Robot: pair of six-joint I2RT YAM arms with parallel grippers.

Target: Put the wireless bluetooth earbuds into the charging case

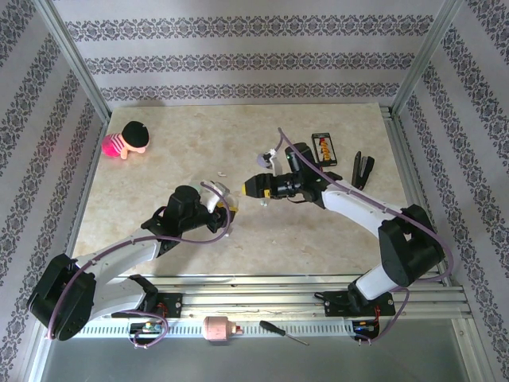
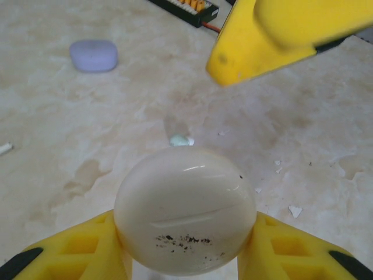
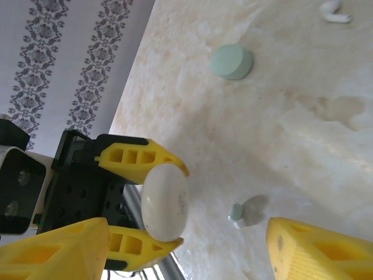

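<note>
Here, the left gripper (image 1: 227,204) clamps a white pebble-shaped plastic case (image 2: 185,210), seemingly shut; the right gripper (image 1: 246,189), jaws wide, hovers above a tiny pale-green object lying just far of it. Next: reach for the case, pinch precisely.

Left arm (image 1: 119,255) runs from its base toward table centre, forearm low. The left gripper (image 1: 226,204) is closed on a white charging case (image 2: 185,210), one finger on each side. Right arm (image 1: 358,203) reaches leftward from its base, wrist roughly level; the right gripper (image 1: 254,189) faces the left gripper, close by, jaws spread wide.
</note>
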